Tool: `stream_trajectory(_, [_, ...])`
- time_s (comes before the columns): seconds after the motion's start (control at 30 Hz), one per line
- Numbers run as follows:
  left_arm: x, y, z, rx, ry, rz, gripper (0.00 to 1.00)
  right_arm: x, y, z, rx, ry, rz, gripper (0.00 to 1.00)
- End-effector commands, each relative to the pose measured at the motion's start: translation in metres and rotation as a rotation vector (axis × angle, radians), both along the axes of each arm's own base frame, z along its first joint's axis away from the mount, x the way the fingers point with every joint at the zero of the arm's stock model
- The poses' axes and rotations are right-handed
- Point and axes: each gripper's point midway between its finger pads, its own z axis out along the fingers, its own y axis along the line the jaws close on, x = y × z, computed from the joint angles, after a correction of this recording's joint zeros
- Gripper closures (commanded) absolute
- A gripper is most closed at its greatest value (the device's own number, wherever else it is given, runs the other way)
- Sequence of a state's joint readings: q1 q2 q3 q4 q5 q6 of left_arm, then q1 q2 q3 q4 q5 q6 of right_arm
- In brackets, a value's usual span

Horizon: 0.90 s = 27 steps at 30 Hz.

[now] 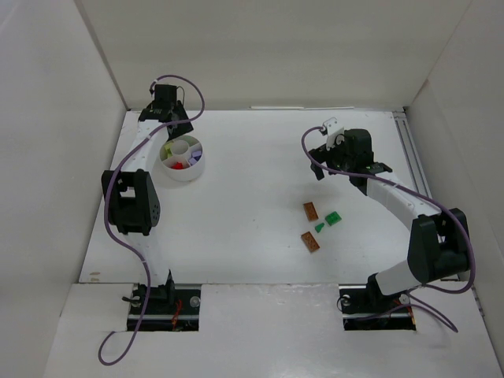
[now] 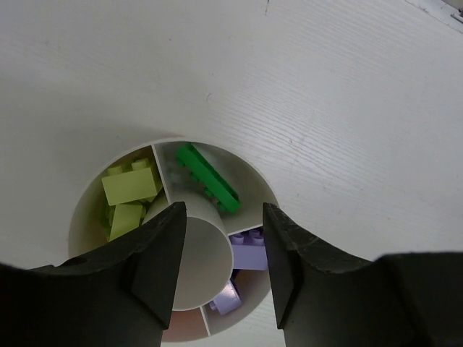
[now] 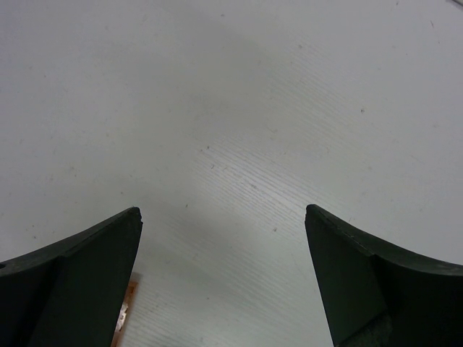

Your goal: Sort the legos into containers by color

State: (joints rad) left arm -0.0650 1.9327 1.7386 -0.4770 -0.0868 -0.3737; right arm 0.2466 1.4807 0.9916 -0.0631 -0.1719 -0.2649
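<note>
Left gripper (image 2: 221, 264) released, jaws apart, nothing held; white cup (image 2: 87, 206) directly beneath it; yellow-green bricks (image 2: 130, 189) in the compartment left of the fingers, green brick (image 2: 210, 177) ahead, purple bricks (image 2: 249, 249) to the right. Right gripper (image 3: 224, 282) released, spread wide above the table (image 3: 239, 108); brown-orange bricks (image 1: 312, 210) and small green bricks (image 1: 333, 219) lie behind it, toward its own base.

The left arm (image 1: 130, 201) is reaching toward 12 o'clock from its base, wrist pitching downward; the left gripper (image 2: 223, 217) is holding its jaws moderately parted. The right arm (image 1: 409, 209) is elbowing out toward 2 o'clock, forearm running back toward 10 o'clock; the right gripper (image 3: 222, 213) is holding its jaws wide apart
</note>
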Motion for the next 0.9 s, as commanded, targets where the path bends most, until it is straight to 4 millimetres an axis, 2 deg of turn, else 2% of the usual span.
stream_trajectory(0.0, [0.007,0.002,0.026,0.004,-0.06,-0.001,0.56,0.005,-0.002,0.019,0.022,-0.048,-0.017,0.01])
stream_trajectory(0.03, [0.007,0.002,0.026,0.004,-0.06,-0.001,0.56,0.003,-0.002,0.015,0.02,-0.039,-0.017,0.01])
stream_trajectory(0.13, [0.007,0.002,0.026,0.004,-0.06,-0.001,0.56,0.001,-0.005,0.019,0.018,-0.052,-0.025,0.01])
stream_trajectory(0.27, [0.004,0.001,0.042,-0.005,-0.107,-0.007,0.56,-0.005,-0.01,0.018,0.035,-0.036,-0.074,0.01])
stream_trajectory(0.33, [0.001,-0.006,0.045,-0.002,-0.131,-0.039,0.52,-0.01,-0.027,0.01,0.043,0.008,-0.158,0.01])
stream_trajectory(0.37, [-0.004,-0.008,0.061,-0.012,-0.172,-0.048,0.5,-0.016,-0.031,0.005,0.08,0.047,-0.198,0.01])
stream_trajectory(0.43, [-0.01,-0.021,0.065,0.002,-0.214,-0.109,0.42,-0.026,-0.042,-0.006,0.127,0.109,-0.256,0.01])
stream_trajectory(0.47, [-0.017,-0.023,0.084,0.002,-0.266,-0.129,0.38,-0.036,-0.047,-0.021,0.139,0.155,-0.286,0.01])
stream_trajectory(0.5, [-0.023,-0.037,0.09,-0.002,-0.292,-0.175,0.33,-0.047,-0.047,-0.027,0.174,0.2,-0.32,0.01])
stream_trajectory(0.53, [-0.028,-0.044,0.096,-0.018,-0.318,-0.215,0.26,-0.055,-0.053,-0.035,0.182,0.231,-0.36,0.01])
stream_trajectory(0.57, [-0.033,-0.052,0.093,-0.026,-0.338,-0.252,0.0,-0.07,-0.058,-0.05,0.176,0.285,-0.409,0.01])
stream_trajectory(0.6, [-0.042,-0.056,0.108,-0.034,-0.385,-0.28,0.0,-0.084,-0.062,-0.057,0.189,0.337,-0.467,0.01])
stream_trajectory(0.63, [-0.049,-0.07,0.112,-0.068,-0.406,-0.337,0.0,-0.093,-0.069,-0.065,0.177,0.359,-0.517,0.01])
stream_trajectory(0.67, [-0.053,-0.074,0.106,-0.084,-0.417,-0.361,0.0,-0.102,-0.073,-0.071,0.175,0.382,-0.55,0.01])
stream_trajectory(0.7, [-0.061,-0.077,0.115,-0.088,-0.448,-0.39,0.0,-0.116,-0.073,-0.081,0.184,0.419,-0.574,0.01])
stream_trajectory(0.87, [-0.078,-0.101,0.109,-0.143,-0.449,-0.468,0.0,-0.139,-0.076,-0.104,0.206,0.484,-0.666,0.03])
